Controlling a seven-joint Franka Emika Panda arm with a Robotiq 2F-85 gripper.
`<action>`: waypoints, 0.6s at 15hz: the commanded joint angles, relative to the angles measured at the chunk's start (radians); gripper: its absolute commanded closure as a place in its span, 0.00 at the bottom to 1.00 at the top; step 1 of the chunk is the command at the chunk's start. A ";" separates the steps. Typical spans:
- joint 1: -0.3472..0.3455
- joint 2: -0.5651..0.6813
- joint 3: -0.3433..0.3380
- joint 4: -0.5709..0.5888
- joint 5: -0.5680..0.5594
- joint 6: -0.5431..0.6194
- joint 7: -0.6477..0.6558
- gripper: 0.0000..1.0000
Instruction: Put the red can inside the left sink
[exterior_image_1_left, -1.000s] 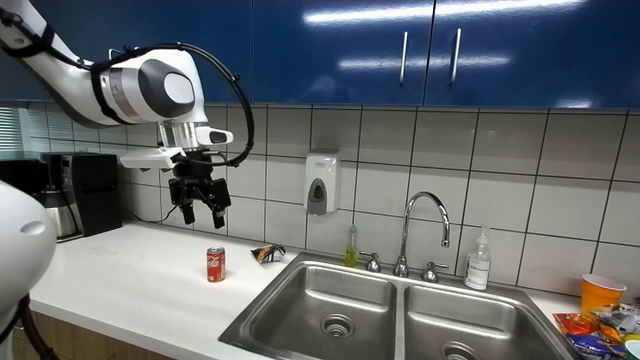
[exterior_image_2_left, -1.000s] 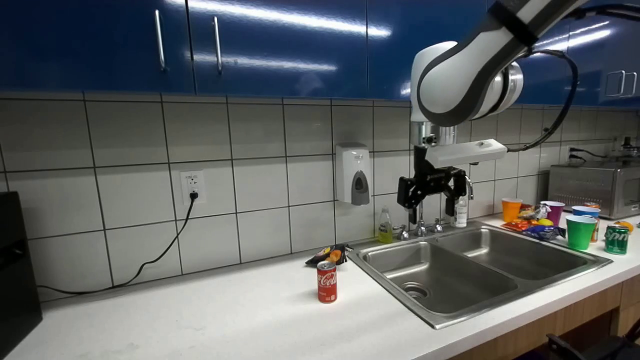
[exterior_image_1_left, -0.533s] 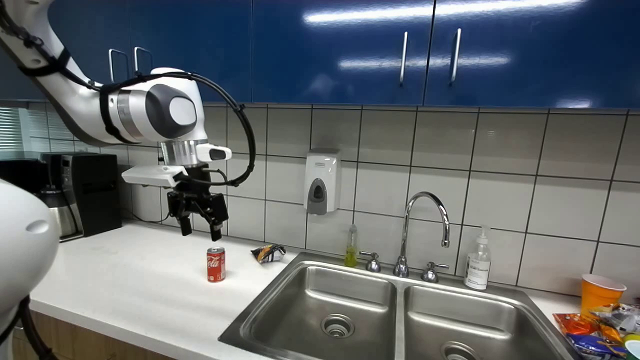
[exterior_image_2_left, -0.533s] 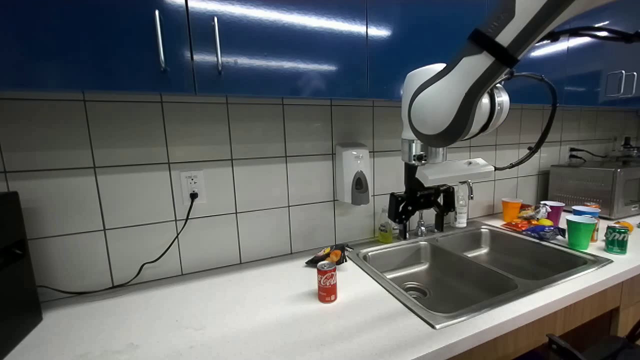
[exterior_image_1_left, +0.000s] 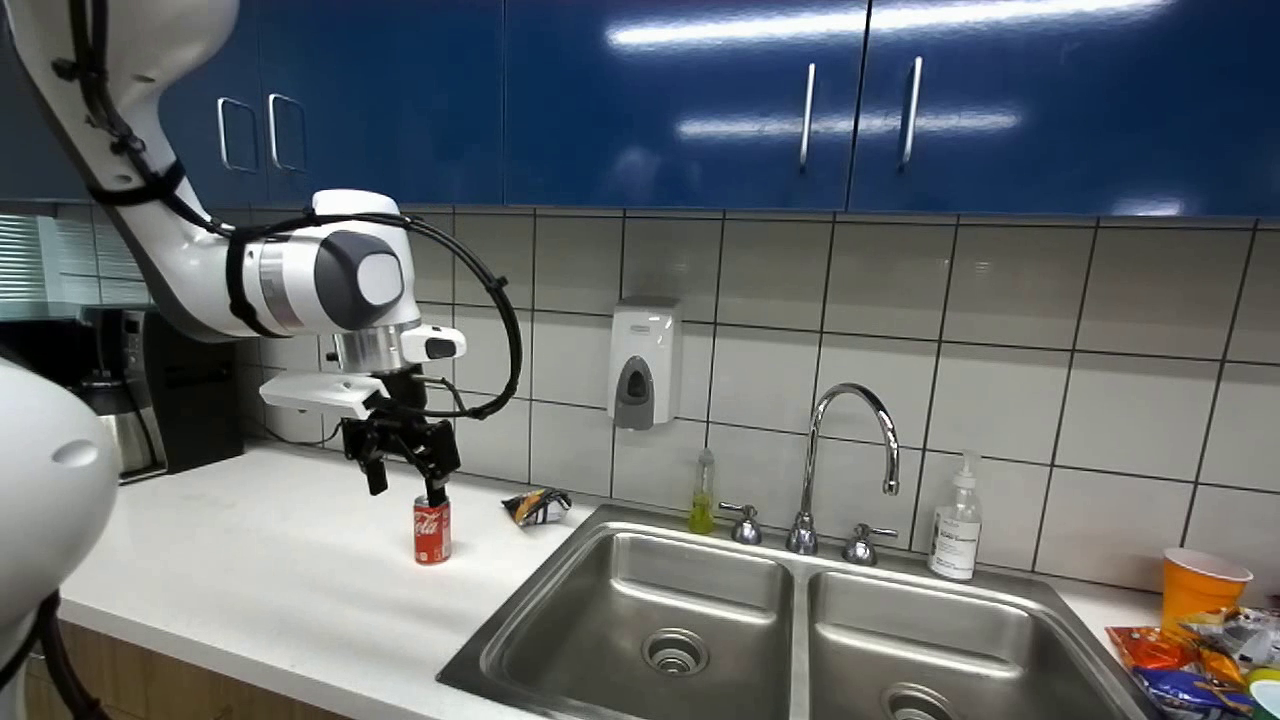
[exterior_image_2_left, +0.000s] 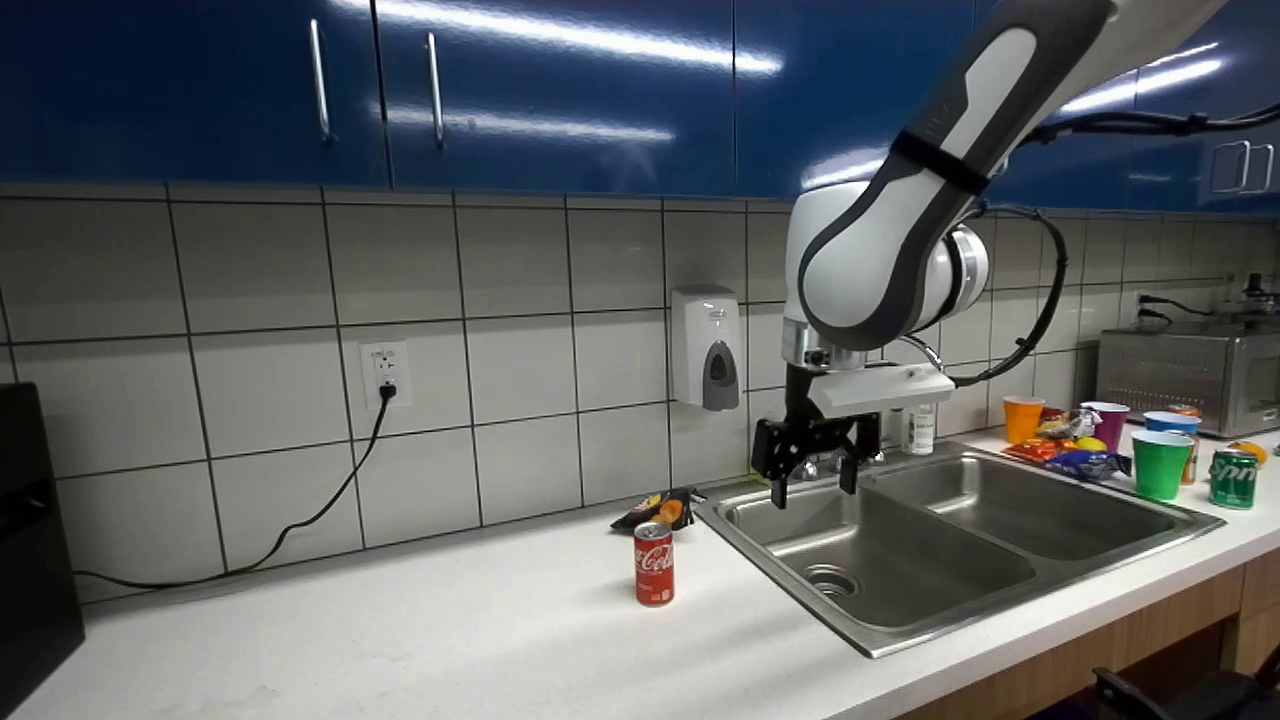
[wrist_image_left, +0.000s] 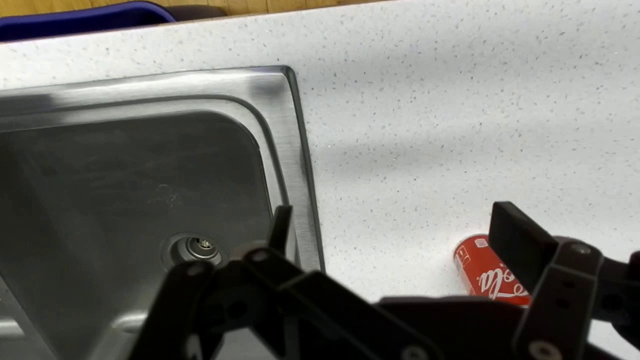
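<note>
Above counter (exterior_image_2_left: 450, 625), tool (exterior_image_2_left: 814, 496) spread wide, apart from red can (exterior_image_2_left: 655, 566) (upright)

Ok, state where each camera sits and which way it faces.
Exterior view: before the double sink, facing the tiled wall, angled leftward; arm and open jaws show.
Exterior view: before the countertop left of the sink, facing that wall, angled rightward; arm and open jaws show.
Wrist view: on the arm, looking down on Coca-Cola can and left sink; jaws show.
Both exterior views share the soap dispenser.
</note>
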 joint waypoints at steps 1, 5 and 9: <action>-0.007 0.116 0.014 0.065 -0.042 0.062 0.018 0.00; 0.003 0.218 0.001 0.143 -0.095 0.073 0.025 0.00; 0.028 0.308 -0.018 0.231 -0.114 0.066 0.009 0.00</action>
